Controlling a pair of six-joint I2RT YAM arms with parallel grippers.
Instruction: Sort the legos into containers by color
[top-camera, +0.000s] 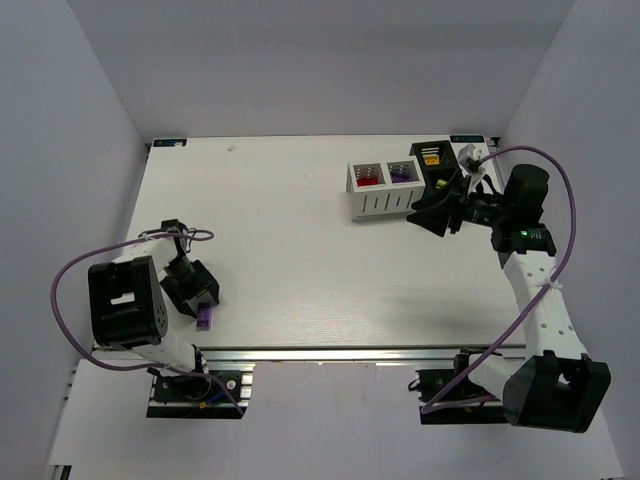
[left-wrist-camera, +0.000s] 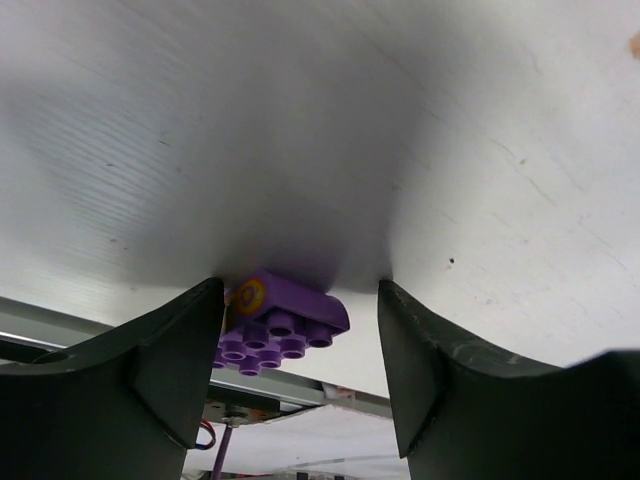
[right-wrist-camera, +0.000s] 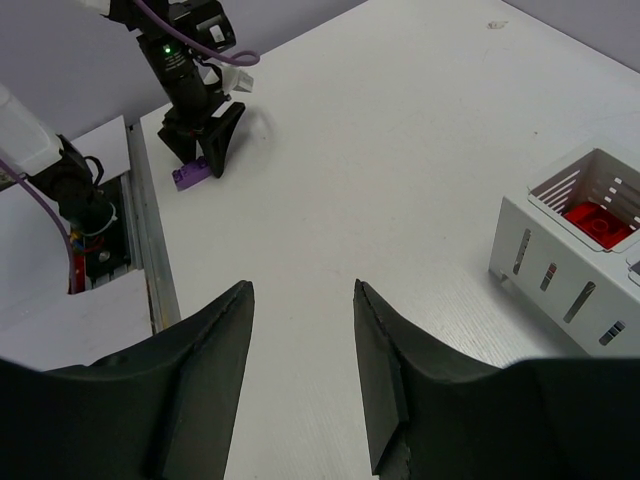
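Top external view: the white desk (top-camera: 300, 250) fills most of the frame. At upper right stand a white box (top-camera: 385, 205) with two square compartments and, just beside it, a black bin (top-camera: 418, 168). One compartment holds red (top-camera: 367, 178), the other purple (top-camera: 402, 173), and something yellow (top-camera: 431, 158) shows in the bin.

The right fingers (right-wrist-camera: 200, 380) hover near the bin. They are spread and hold nothing; only bare desk shows between them.

At lower left of the frame, by the desk's near edge, the left fingers (left-wrist-camera: 170, 370) reach down on either side of a purple brick (left-wrist-camera: 290, 315). They are spread, with a clear gap on the right of the frame. On the other side the brick sits very close, and I cannot tell if it touches.

The brick is small and lies tipped, its studs facing the lower edge of the left wrist view, with a yellowish round mark on one face. It is probably light, stiff and smooth, and could squirt out or twist under an off-centre squeeze. The flat side walls look like the best hold, not the studs.
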